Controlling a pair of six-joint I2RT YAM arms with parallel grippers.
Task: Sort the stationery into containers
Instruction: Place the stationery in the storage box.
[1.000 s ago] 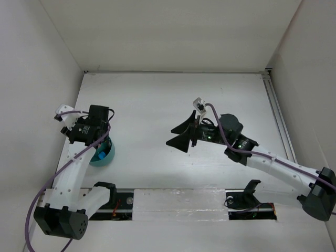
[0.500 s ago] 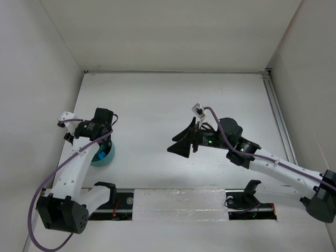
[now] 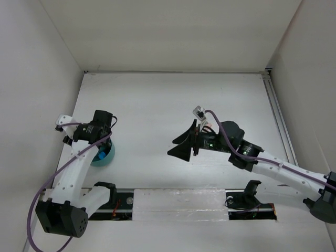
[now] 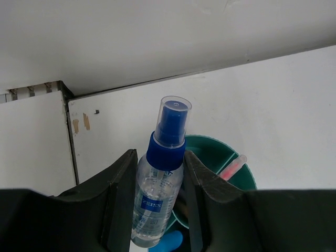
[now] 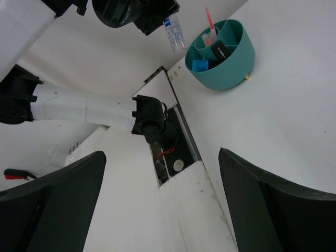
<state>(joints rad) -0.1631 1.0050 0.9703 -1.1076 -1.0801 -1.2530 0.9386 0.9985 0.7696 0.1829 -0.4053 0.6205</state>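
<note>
The left gripper (image 4: 157,160) is clamped on the body of a small clear bottle (image 4: 160,181), whose blue spray nozzle (under a clear cap) sticks out past the fingertips. It holds the bottle in the air just over the teal cup (image 5: 231,68), not touching it. The cup stands by the tabletop's (image 3: 157,105) left edge, towards the near-left corner. In its compartments are a pink-tipped stick (image 5: 209,21), a black marker (image 5: 223,50) and a blue block (image 5: 199,64). The right gripper (image 3: 178,146) hangs over the middle of the tabletop, jaws wide apart and holding nothing.
</note>
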